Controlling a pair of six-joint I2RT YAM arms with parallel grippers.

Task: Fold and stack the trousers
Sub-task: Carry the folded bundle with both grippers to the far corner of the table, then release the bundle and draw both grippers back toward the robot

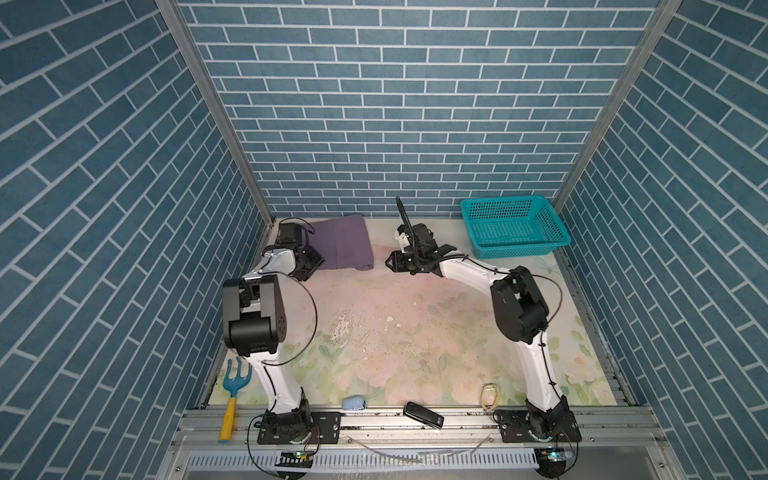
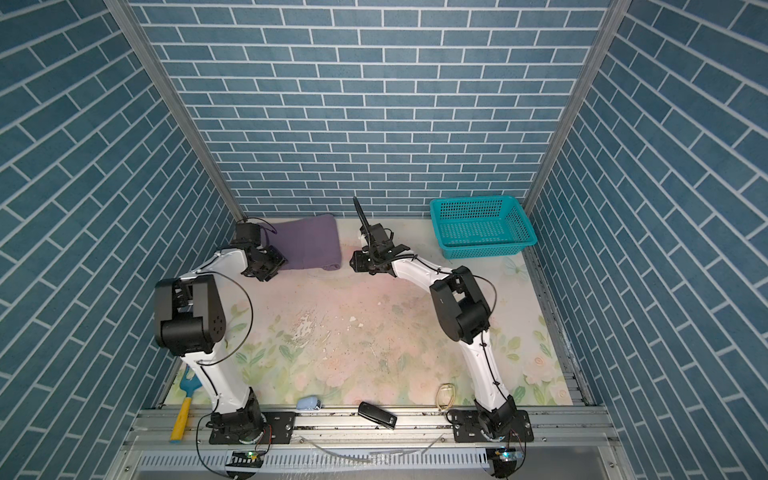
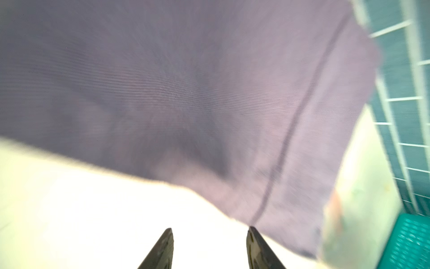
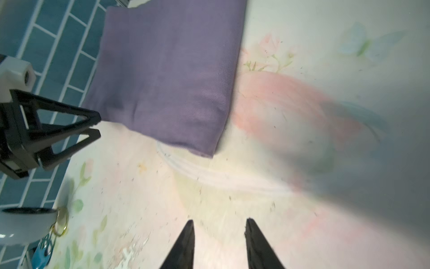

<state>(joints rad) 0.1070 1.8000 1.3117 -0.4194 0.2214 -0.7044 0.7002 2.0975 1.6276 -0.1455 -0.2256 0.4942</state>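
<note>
The trousers [image 1: 343,245] [image 2: 309,243] lie folded into a compact purple rectangle at the back left of the table, close to the wall. My left gripper [image 1: 318,261] [image 2: 282,261] hovers at their near left corner. In the left wrist view it [image 3: 209,229] is open and empty, one tip right at the cloth's edge [image 3: 186,93]. My right gripper [image 1: 388,262] [image 2: 353,262] sits just right of the trousers, pointing toward them. In the right wrist view it [image 4: 220,221] is open over bare table, with the trousers [image 4: 167,76] ahead and the left gripper [image 4: 99,127] beside them.
A teal basket [image 1: 498,201] [image 2: 478,199] [image 3: 414,242] stands at the back right. Along the front edge lie a blue toy fork with a yellow handle [image 1: 232,390], a pale blue object [image 1: 354,403], a black device [image 1: 423,414] and a rubber band [image 1: 491,395]. Brick-patterned walls close three sides.
</note>
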